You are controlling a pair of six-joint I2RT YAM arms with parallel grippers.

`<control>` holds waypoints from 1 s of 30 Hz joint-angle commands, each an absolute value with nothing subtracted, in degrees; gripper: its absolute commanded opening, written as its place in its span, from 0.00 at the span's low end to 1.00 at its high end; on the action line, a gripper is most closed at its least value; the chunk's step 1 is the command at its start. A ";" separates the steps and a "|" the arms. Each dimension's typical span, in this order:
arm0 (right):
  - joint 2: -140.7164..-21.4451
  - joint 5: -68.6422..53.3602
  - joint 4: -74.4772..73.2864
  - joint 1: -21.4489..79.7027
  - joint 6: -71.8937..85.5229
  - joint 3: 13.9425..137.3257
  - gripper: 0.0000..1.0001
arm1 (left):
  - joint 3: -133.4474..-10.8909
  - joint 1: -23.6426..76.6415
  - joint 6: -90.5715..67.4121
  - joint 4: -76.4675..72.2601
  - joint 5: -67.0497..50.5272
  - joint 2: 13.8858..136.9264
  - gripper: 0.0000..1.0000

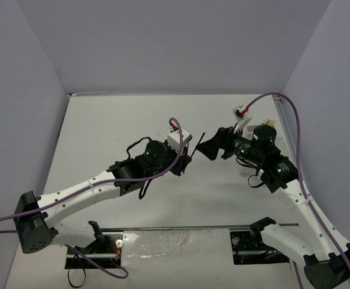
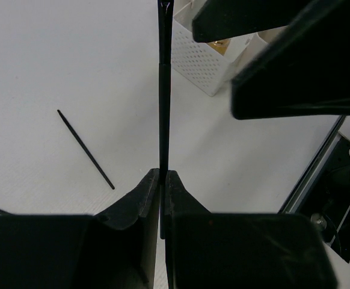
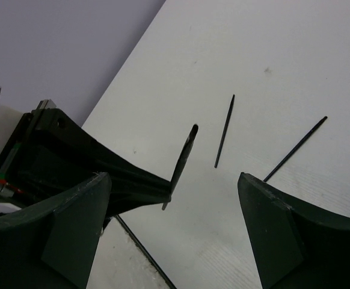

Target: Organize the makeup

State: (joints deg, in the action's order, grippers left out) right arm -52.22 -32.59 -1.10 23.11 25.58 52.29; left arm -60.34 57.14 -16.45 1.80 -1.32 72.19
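Note:
A black makeup stick (image 2: 163, 102) is pinched between the fingers of my left gripper (image 2: 163, 180), which is shut on its lower end. The stick (image 1: 198, 143) points up and away toward my right gripper (image 1: 211, 148). In the right wrist view the same stick (image 3: 183, 160) stands between the wide-open fingers of my right gripper (image 3: 175, 201), nearer the left finger and touching neither. Two thin black sticks (image 3: 224, 131) (image 3: 295, 149) lie loose on the table beyond. One thin stick (image 2: 85, 149) lies left of my left gripper.
A white perforated tray (image 2: 202, 63) stands well to the right of the held stick, with something amber inside; the right arm mostly hides it in the top view. Grey walls close the table on three sides. The table's right edge (image 2: 313, 162) runs some way off.

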 commanded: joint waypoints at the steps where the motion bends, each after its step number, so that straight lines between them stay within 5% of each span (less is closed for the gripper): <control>1: -54.32 -31.65 6.34 24.37 26.46 53.04 0.78 | -63.99 58.65 -15.39 -4.88 -2.19 72.27 0.00; 12: -54.85 -30.15 6.86 25.66 26.29 51.53 0.37 | -63.37 59.33 -15.29 -6.59 -2.11 72.69 0.00; 17: -54.58 -29.53 6.86 25.80 26.23 50.43 0.10 | -63.54 59.33 -15.21 -7.08 -2.25 72.77 0.00; 22: -54.01 -28.36 6.64 25.84 25.71 50.32 0.00 | -63.11 59.28 -15.68 -6.69 -2.25 72.95 0.01; 30: -49.67 -17.78 3.24 25.84 22.55 50.32 0.00 | -62.05 58.83 -17.93 -3.41 2.06 72.23 0.60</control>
